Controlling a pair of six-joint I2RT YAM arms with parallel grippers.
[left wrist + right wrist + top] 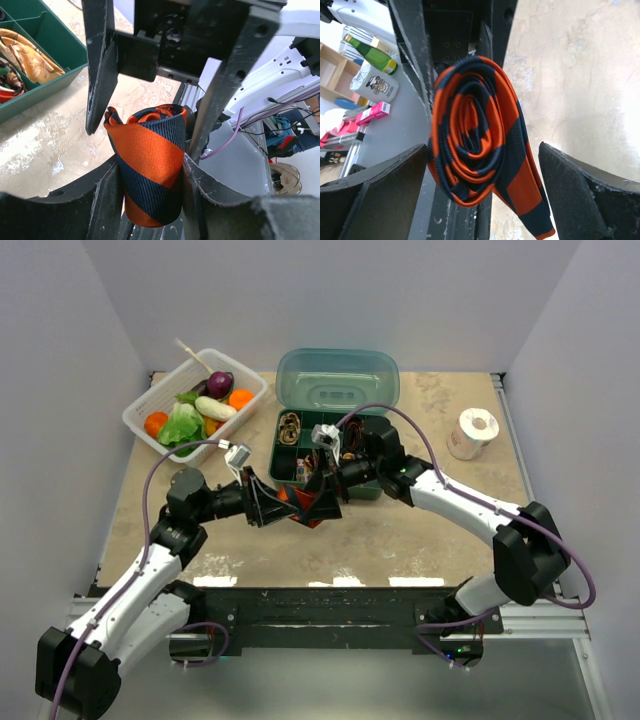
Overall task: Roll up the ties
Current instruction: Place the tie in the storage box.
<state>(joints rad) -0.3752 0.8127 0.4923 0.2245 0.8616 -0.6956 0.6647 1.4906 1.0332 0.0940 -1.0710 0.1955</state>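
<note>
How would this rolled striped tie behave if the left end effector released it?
Probably uncoils: the tie has a loose tail hanging, and only the left end effector pinches the coil. Likely soft and light: woven fabric.

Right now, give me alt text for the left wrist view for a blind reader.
The left gripper clamps a rolled orange tie with navy stripes over the tan table. The right gripper stands open around it; a green compartment box holding coiled ties sits upper left.
</note>
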